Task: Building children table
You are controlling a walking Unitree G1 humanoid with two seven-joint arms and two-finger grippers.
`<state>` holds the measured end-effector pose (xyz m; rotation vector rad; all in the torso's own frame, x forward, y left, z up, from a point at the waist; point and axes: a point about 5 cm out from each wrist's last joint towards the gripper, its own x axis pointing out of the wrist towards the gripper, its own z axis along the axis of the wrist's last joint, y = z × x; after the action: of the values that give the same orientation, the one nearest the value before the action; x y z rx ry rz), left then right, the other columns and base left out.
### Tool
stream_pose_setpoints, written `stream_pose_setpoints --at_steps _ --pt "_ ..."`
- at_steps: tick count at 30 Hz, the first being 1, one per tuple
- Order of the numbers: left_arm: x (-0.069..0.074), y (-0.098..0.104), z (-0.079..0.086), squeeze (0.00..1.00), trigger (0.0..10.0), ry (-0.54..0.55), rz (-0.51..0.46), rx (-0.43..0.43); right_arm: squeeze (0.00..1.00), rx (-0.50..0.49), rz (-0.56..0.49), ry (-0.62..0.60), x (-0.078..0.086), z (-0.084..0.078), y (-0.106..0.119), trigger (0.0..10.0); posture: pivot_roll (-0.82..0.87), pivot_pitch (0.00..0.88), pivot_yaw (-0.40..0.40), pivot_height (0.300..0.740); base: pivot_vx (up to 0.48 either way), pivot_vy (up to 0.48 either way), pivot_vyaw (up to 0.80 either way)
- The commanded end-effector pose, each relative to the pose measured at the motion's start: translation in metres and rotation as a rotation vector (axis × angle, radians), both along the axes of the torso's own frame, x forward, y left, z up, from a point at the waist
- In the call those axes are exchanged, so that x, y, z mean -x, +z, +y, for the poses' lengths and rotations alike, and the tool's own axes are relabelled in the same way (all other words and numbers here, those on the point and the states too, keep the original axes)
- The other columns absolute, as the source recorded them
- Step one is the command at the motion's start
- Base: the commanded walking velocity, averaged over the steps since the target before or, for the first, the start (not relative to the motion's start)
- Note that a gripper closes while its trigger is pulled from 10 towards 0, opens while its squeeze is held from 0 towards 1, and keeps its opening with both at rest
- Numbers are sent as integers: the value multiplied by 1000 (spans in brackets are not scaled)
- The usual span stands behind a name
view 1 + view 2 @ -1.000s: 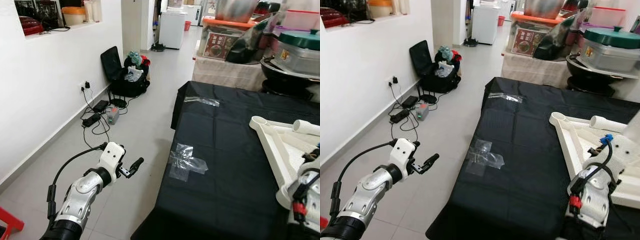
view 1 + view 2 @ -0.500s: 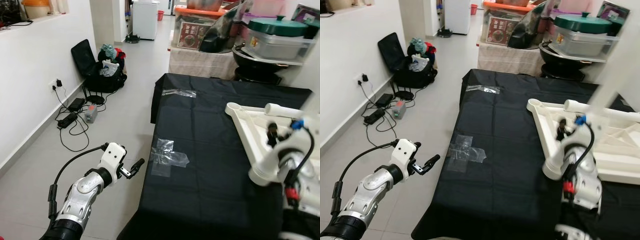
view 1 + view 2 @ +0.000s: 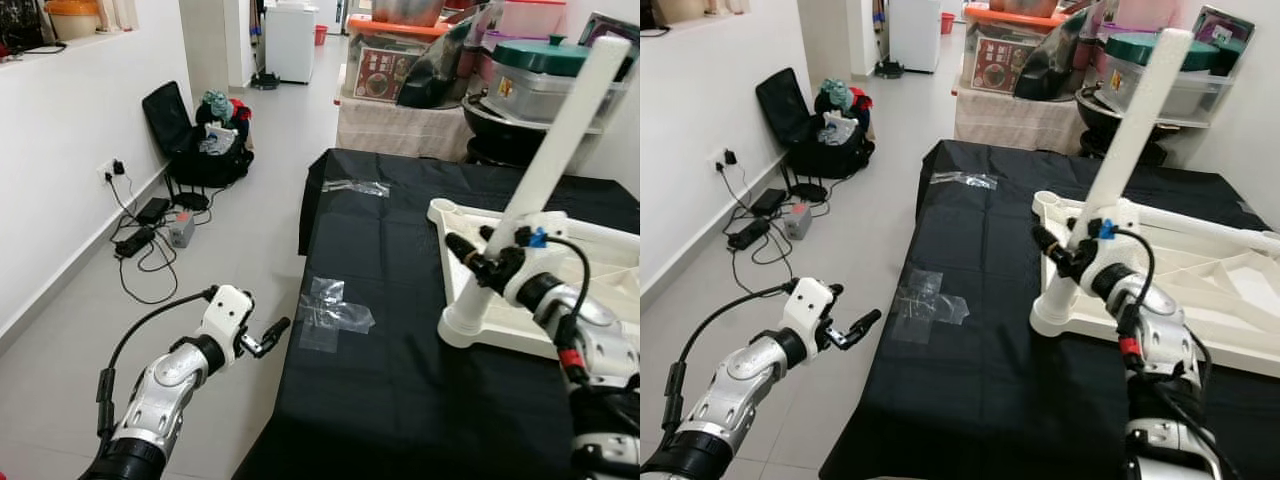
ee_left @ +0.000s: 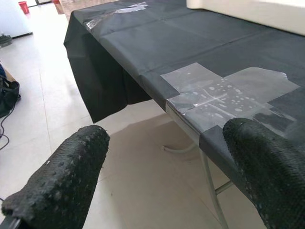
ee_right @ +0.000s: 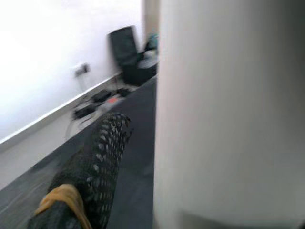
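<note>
Over the floor at eight o'clock, left claw [image 3: 272, 333] hangs with fingers apart beside the black worktop [image 3: 400, 330]; at three o'clock, right claw [image 3: 470, 258] seemingly clamps the white leg [image 3: 545, 160] standing in the upturned tabletop [image 3: 600, 300].

We see a matt black cloth [image 3: 420, 330] draped over the bench, patched with glossy clear tape [image 3: 335, 315]. The white table leg [image 3: 545, 170] and table frame [image 3: 600, 250] look like smooth plastic. The left gripper [image 4: 162, 176] has rough, pebbled black fingers [image 4: 62, 171]. The floor [image 3: 250, 240] is glossy pale tile.
</note>
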<state>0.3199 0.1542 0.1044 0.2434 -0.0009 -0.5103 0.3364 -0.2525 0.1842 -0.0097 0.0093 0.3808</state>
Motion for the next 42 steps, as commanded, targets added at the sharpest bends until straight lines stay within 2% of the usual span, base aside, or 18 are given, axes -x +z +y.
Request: stream_pose_setpoints --at_steps 1,2,3,4,5,7,12,15,16,25,28,30,31,32,33,34,35,42 --pt "3 -2 1 0 10000 -9 6 -15 0 -13 58 190 8 25 -16 6588 73 0 -83 740 0 0 0" --pt "3 -2 1 0 10000 -10 7 -16 0 -20 63 240 13 29 -17 6588 73 0 -83 740 0 0 0" --pt "3 -2 1 0 10000 -10 7 -16 0 -18 64 289 17 33 -18 8157 71 0 -80 740 0 0 0" --pt "3 -2 1 0 10000 -10 7 -16 0 -18 64 289 17 33 -18 8157 71 0 -80 740 0 0 0" --pt "2 -2 1 0 10000 -11 6 -17 0 -10 55 372 23 39 -17 9961 70 0 -80 740 0 0 0" --pt "1 -2 1 0 10000 -12 7 -17 0 14 34 508 36 52 -13 10000 58 0 -73 740 0 0 0" --pt "0 -2 -4 0 10000 -25 8 -15 0 21 -6 461 33 57 -10 10000 52 0 -69 740 0 0 0" --pt "0 -2 -6 0 10000 -28 7 -13 0 28 -19 412 29 53 -10 5765 50 0 -68 740 0 0 0" --pt "0 -2 -6 0 10000 -27 7 -13 0 27 -22 405 29 52 -10 0 50 0 -68 740 0 0 0" --pt "2 -3 0 0 10000 -15 8 -17 0 -54 -71 177 19 36 -1 0 55 0 -77 740 0 0 0" --pt "2 -3 -1 0 10000 -17 9 -17 0 -3 8 -139 14 14 -16 0 51 0 -72 740 0 0 0" --pt "2 -3 -1 0 10000 -17 10 -16 0 10 31 -237 13 7 -19 0 51 0 -72 740 0 0 0" --pt "2 -3 -1 0 10000 -17 9 -17 0 -33 60 -605 19 -27 -25 0 47 0 -69 740 0 0 0" --pt "2 -3 -1 0 10000 -17 9 -17 0 -33 60 -605 19 -27 -25 0 47 0 -69 740 0 0 0" --pt "2 -3 -1 0 10000 -18 9 -18 0 -65 76 -943 39 -56 -33 0 48 0 -70 740 0 0 0" --pt "2 -3 -2 0 10000 -18 9 -19 0 -83 90 -1167 57 -74 -39 0 52 0 -69 740 0 0 0" --pt "2 -3 -2 0 10000 -20 10 -19 0 -93 97 -1271 70 -77 -42 0 47 0 -66 740 0 0 0" --pt "2 -5 -3 0 10000 -28 16 -23 0 -100 15 -1142 68 -37 -22 0 30 0 -54 740 0 0 0"
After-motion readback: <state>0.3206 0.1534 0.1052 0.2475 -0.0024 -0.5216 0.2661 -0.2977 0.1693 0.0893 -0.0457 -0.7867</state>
